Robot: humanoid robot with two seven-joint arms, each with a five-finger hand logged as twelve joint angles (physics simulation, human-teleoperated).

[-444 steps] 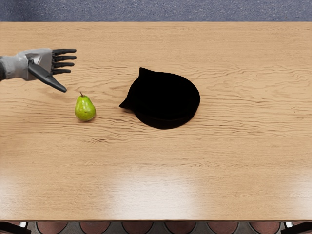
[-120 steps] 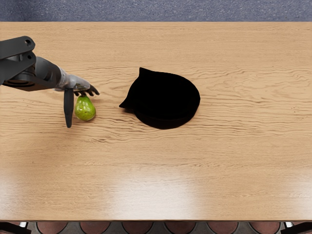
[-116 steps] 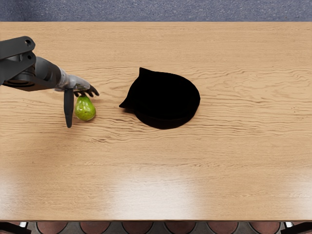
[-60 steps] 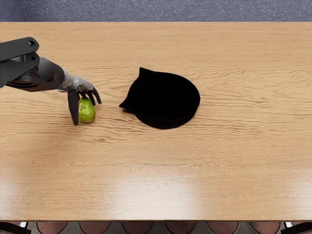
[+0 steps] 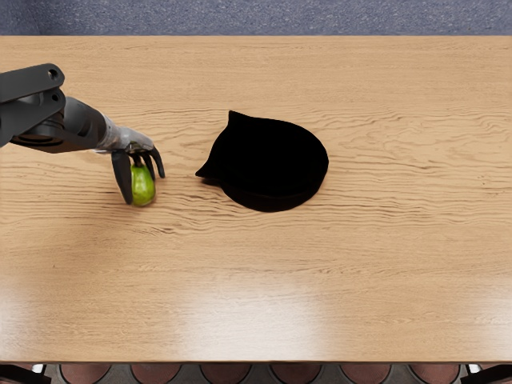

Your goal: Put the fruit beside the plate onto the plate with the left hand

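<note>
Green against the pale wood, the pear (image 5: 144,187) is what I look at first: it sits on the table (image 5: 360,264) in the left part of my head view, well apart from the black plate (image 5: 268,160) and to its left. My left hand (image 5: 134,156) is down over the fruit and clasps it. The long dark thumb (image 5: 124,180) runs down the pear's left side, and the other fingers (image 5: 158,162) curl over its top and its right shoulder, so only the lower right of the green skin shows between them. I cannot tell whether the pear has any air beneath it; it looks to be resting on the wood. The left arm (image 5: 56,124) comes in from the left edge, dark grey at the forearm and lighter at the wrist, slanting down toward the fruit. The plate lies flat near the middle of the table, a plain black shape with two pointed corners on the side that faces the pear, and nothing lies on it.
</note>
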